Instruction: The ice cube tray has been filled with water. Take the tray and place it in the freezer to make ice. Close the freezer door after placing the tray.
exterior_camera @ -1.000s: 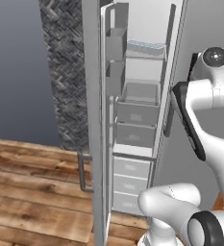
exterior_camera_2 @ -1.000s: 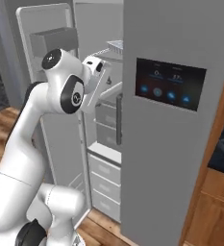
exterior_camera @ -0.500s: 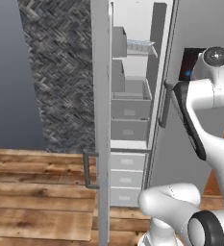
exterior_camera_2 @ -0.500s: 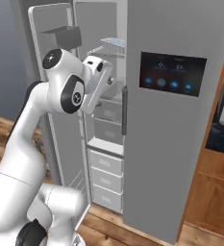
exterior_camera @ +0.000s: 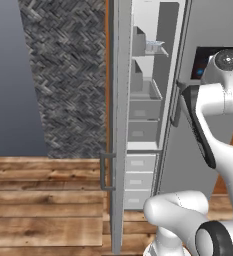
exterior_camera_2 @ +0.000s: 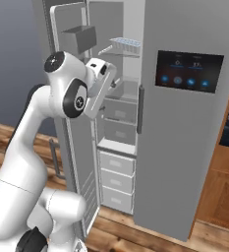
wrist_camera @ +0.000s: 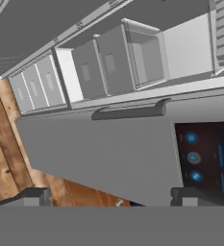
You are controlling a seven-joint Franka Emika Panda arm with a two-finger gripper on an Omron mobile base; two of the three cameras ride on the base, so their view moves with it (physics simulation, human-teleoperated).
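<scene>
The ice cube tray (exterior_camera_2: 126, 44) lies on the upper white shelf inside the freezer (exterior_camera_2: 117, 123), its pale cells of water showing; the left base view also has the ice cube tray (exterior_camera: 155, 46) up high. The freezer door (exterior_camera_2: 71, 93) stands wide open to the left, and in the left base view the freezer door (exterior_camera: 119, 125) is seen edge-on. My gripper (wrist_camera: 109, 197) is open with nothing between its fingertips (wrist_camera: 36, 196). It hangs in front of the compartment, below the tray and apart from it, with my hand (exterior_camera_2: 102, 74) level with the grey drawers (exterior_camera_2: 117, 110).
The fridge's right door with a dark touch-screen (exterior_camera_2: 188, 71) is shut beside the open compartment. A grey bin (exterior_camera_2: 79, 38) hangs on the open door's inside. White lower drawers (exterior_camera_2: 117, 179) fill the bottom. Wooden floor (exterior_camera: 43, 200) lies below a dark patterned wall (exterior_camera: 68, 75).
The whole picture has shifted, so the base has moved and the open door now shows more edge-on on the left. The arm keeps its pose and the gripper stays open.
</scene>
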